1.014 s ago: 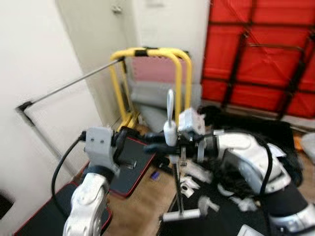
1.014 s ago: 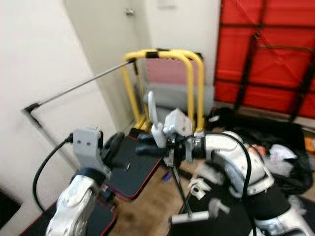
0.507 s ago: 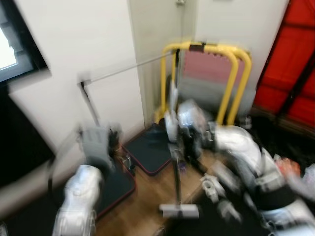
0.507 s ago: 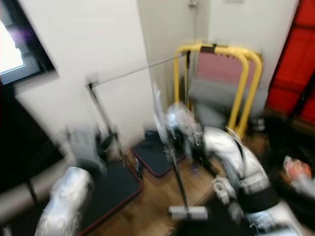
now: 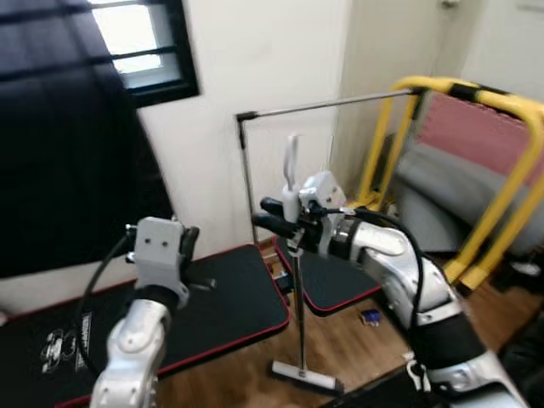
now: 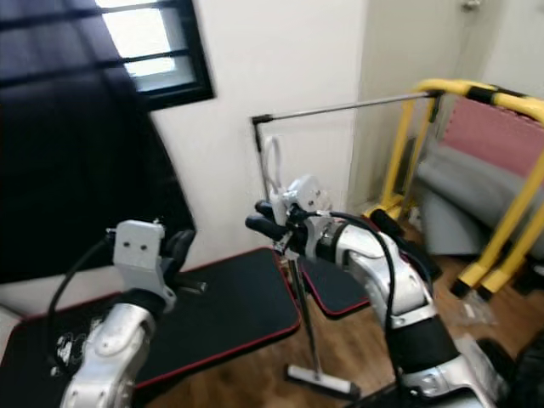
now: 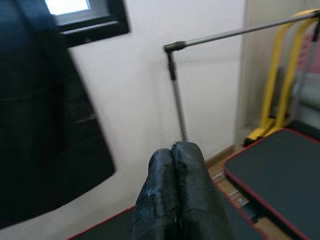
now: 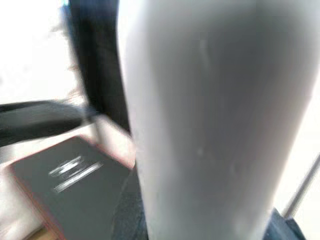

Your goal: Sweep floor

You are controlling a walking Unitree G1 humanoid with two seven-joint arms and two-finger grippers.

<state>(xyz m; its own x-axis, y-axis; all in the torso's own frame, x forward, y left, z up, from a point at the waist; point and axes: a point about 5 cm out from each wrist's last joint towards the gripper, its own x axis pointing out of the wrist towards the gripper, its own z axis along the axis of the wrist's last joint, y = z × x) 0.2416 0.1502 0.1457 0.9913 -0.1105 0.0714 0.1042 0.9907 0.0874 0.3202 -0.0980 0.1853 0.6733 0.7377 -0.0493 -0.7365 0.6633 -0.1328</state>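
Fingers of the right gripper (image 5: 276, 223) are closed around the white grip of the floor sweeper (image 5: 299, 323), just above its upright, thin grey metal handle, while its flat pale head rests on the brown wooden floor (image 5: 357, 353) beside a black, red-edged exercise mat (image 5: 217, 306). Raised over that mat, the left gripper (image 7: 173, 197) holds nothing, its two black fingers pressed together. Behind stand a grey metal rail (image 5: 319, 105) and a yellow tubular frame (image 5: 501, 183).
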